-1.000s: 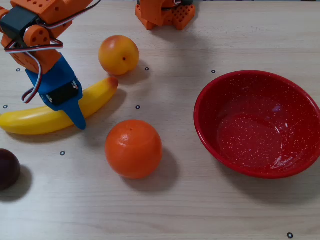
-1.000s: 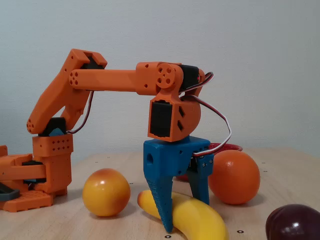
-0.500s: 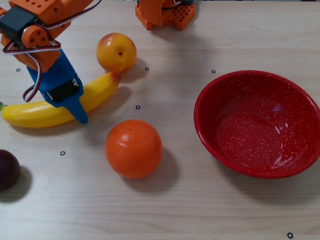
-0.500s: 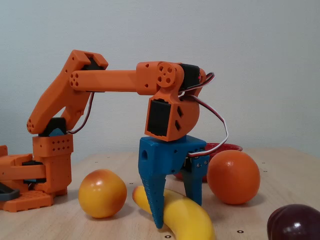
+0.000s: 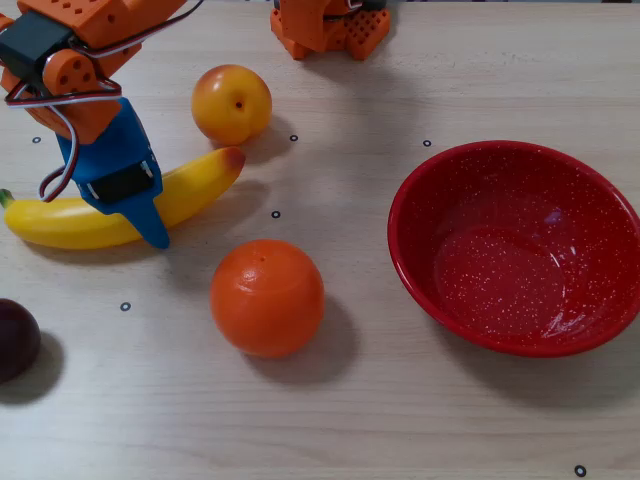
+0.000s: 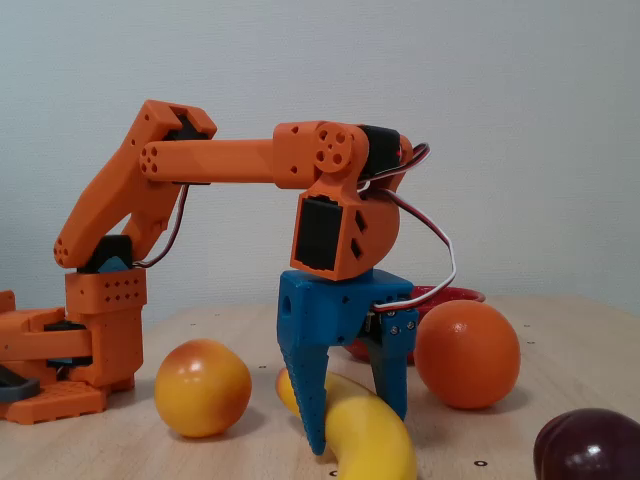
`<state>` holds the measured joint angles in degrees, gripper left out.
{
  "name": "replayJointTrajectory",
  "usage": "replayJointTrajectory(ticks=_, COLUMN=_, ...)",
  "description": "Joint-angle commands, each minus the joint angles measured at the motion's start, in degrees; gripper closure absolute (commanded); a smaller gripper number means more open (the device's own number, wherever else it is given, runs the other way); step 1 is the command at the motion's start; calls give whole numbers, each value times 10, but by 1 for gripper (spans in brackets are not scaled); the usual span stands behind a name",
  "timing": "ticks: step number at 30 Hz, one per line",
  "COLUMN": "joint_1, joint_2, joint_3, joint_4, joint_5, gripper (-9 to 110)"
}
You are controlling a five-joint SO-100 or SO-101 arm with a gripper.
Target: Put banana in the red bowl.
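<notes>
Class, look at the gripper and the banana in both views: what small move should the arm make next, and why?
Probably lift the banana, as the gripper has already closed on it. In the fixed view the two blue fingers straddle the banana's middle, which lies on the table, and the red bowl sits empty well to the right in the overhead view.

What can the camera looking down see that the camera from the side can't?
Only the overhead view shows the whole red bowl, empty inside, and the full banana with its green stem tip.

Only the fixed view shows the arm's shoulder, elbow and base, the wall behind, and the two claw fingers standing either side of the banana.

Both show the claw, the orange ball, the yellow-orange fruit and the dark plum. In the fixed view only a sliver of the bowl's rim peeks out.
</notes>
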<state>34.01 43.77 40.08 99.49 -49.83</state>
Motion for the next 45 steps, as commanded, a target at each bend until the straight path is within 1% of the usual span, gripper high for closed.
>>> replayJointTrajectory(ticks=1, joint_1=-13, joint_2=83, joint_3=-70, joint_4=5, joint_5=28, gripper=102)
replayJointTrajectory(ticks=8, joint_1=-26, joint_2=109, joint_3=-70, joint_4=7, joint_5=72, gripper=102)
replayJointTrajectory(ticks=18, joint_1=-33, joint_2=156, joint_3=-70, joint_4=25, joint_5=100, gripper=102)
replayJointTrajectory(ticks=36, joint_1=-42, joint_2=288, joint_3=-67, joint_4=47, joint_5=105, gripper=102)
replayJointTrajectory(ticks=45, joint_1=-49, joint_2=311, joint_3=-50, joint_4=65, joint_5=112, gripper=102)
